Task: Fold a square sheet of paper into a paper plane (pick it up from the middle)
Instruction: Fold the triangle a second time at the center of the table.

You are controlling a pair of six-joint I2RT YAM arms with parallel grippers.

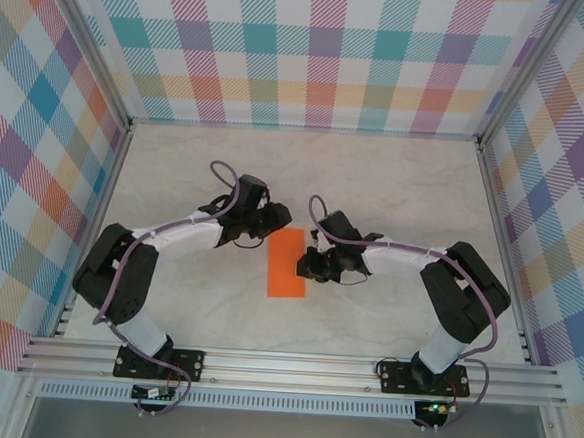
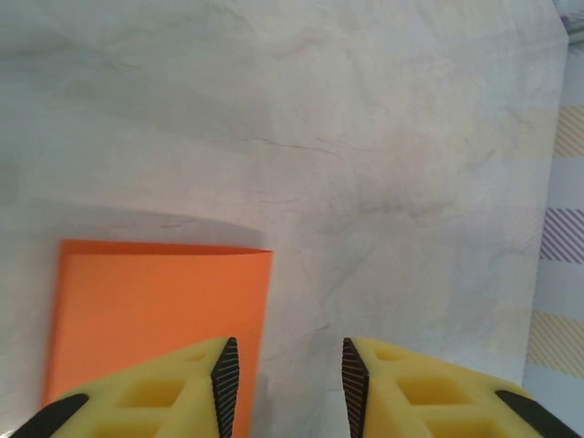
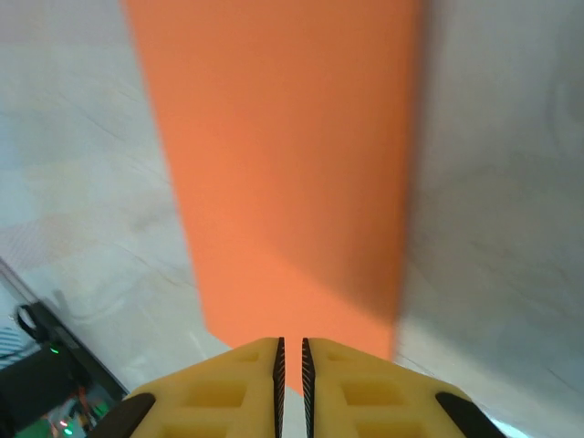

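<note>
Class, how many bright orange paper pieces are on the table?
1: a bright orange paper rectangle lies with the left gripper and right gripper at its edges; another could hide beneath.

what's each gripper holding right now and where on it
The right gripper is just over the orange paper, holding nothing; the left gripper is open, holding nothing.

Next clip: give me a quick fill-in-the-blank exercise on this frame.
The paper is coloured ____. The left gripper has its jaws ____, with nothing between them. Seen from above, the paper lies ____ the two grippers. The right gripper has its jaws nearly ____.
Missing: orange; open; between; shut.
</note>
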